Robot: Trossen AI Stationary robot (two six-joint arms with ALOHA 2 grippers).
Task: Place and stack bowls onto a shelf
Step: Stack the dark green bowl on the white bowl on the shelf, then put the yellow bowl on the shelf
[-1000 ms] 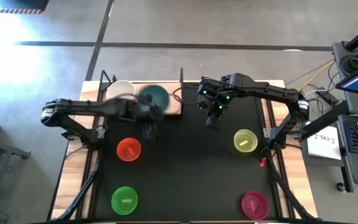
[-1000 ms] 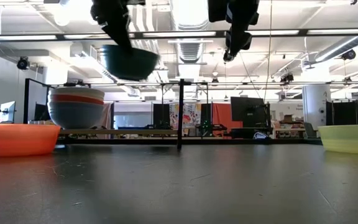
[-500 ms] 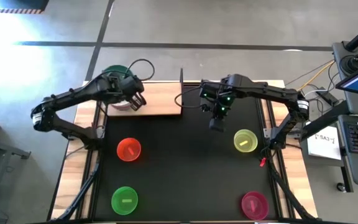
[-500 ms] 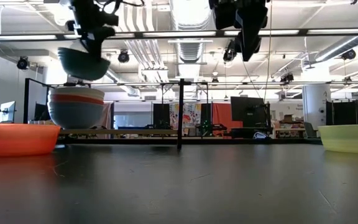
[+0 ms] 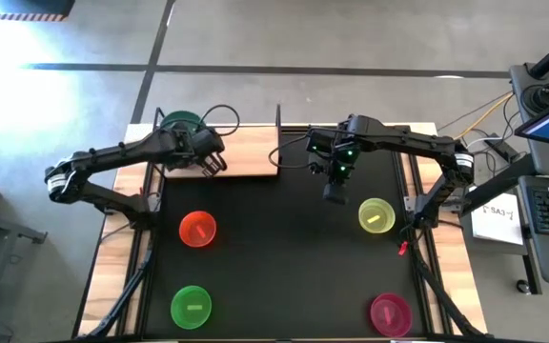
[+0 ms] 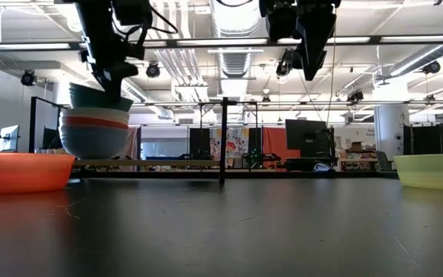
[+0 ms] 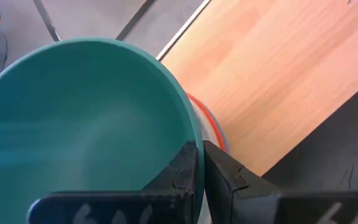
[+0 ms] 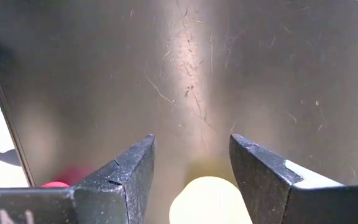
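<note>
A teal bowl (image 5: 179, 121) is held just over a stack of white, red and blue-grey bowls (image 6: 94, 132) at the left end of the light-wood shelf (image 5: 251, 152). My left gripper (image 5: 200, 143) is shut on the teal bowl's rim; it also shows in the low view (image 6: 116, 77). My right gripper (image 5: 333, 193) hangs open and empty above the black mat, right of the shelf. In the right wrist view (image 8: 191, 162) nothing is between its fingers. My left gripper pinches the teal bowl's rim (image 7: 188, 134) on the side toward the shelf's middle, one finger inside the bowl and one outside. The fingers (image 6: 118, 81) come from above, pointing down. The bowl stands upright, not yet nested in the stack's top bowl.
On the mat lie an orange bowl (image 5: 197, 229), a green bowl (image 5: 191, 306), a yellow-green bowl (image 5: 376, 215) and a magenta bowl (image 5: 390, 312). A thin black upright (image 5: 277, 119) stands at the shelf's right end. The shelf board right of the stack is bare.
My left gripper has carried the teal bowl from above the shelf's middle toward the table's left edge, then down toward the stack of bowls. The bowl was lifted clear and is now being lowered onto the stack. The gripper stays shut on its rim.
</note>
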